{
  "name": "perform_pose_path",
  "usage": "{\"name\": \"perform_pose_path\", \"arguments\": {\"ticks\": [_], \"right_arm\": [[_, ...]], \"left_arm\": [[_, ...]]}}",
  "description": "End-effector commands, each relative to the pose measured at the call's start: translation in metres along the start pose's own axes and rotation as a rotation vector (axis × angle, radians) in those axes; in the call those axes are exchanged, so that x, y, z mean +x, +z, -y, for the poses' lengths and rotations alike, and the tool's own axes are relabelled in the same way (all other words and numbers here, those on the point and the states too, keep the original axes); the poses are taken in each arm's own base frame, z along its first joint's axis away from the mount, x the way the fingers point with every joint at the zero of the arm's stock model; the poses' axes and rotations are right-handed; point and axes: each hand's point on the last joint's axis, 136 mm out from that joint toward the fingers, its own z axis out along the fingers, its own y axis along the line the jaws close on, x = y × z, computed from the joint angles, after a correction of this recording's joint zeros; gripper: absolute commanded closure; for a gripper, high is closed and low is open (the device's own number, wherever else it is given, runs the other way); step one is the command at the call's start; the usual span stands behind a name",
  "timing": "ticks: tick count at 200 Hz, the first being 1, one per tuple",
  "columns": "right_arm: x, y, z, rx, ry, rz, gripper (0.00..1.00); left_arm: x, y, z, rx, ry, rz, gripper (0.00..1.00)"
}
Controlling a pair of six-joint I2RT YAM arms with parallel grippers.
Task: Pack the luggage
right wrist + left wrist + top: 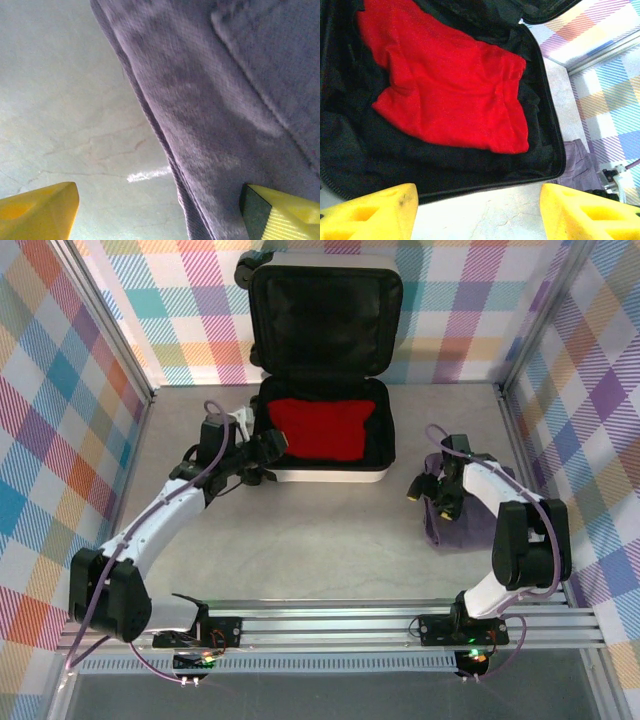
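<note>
The luggage [325, 477], a small white hard-shell suitcase with black lining, lies open at the far middle of the table. Its lid stands upright, a folded red garment [320, 428] lies inside, and the lid hides most of its wheels. The left gripper [477, 212], jaws apart and empty, sits just beside its near left corner. The right gripper [160, 210], spread wide, hangs over a folded purple cloth [462, 530] at the near right, well apart from the suitcase; the arm covers part of the cloth.

No readable text, label, brand, number or sign: none on the luggage [325, 325], the red garment [322, 430] or the purple garment [225, 100].
</note>
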Motion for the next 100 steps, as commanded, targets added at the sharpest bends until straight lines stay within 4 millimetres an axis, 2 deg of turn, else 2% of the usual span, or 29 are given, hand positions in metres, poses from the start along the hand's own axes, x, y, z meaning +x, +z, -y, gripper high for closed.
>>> {"name": "perform_pose_path", "arguments": {"ticks": [1, 24, 58, 100], "right_arm": [[0.021, 0.004, -0.003, -0.036, 0.022, -0.075, 0.15], [0.045, 0.017, -0.008, -0.026, -0.005, -0.143, 0.15], [0.087, 0.046, -0.027, -0.043, -0.051, -0.252, 0.16], [0.138, 0.061, -0.066, -0.085, -0.144, -0.317, 0.17]], "left_arm": [[0.004, -0.010, -0.005, -0.031, 0.017, 0.016, 0.34], [0.013, -0.010, -0.003, -0.023, 0.016, 0.001, 0.34], [0.030, -0.003, 0.002, -0.027, 0.042, -0.044, 0.34], [0.038, -0.004, 0.002, -0.054, 0.057, -0.057, 0.34]]}}
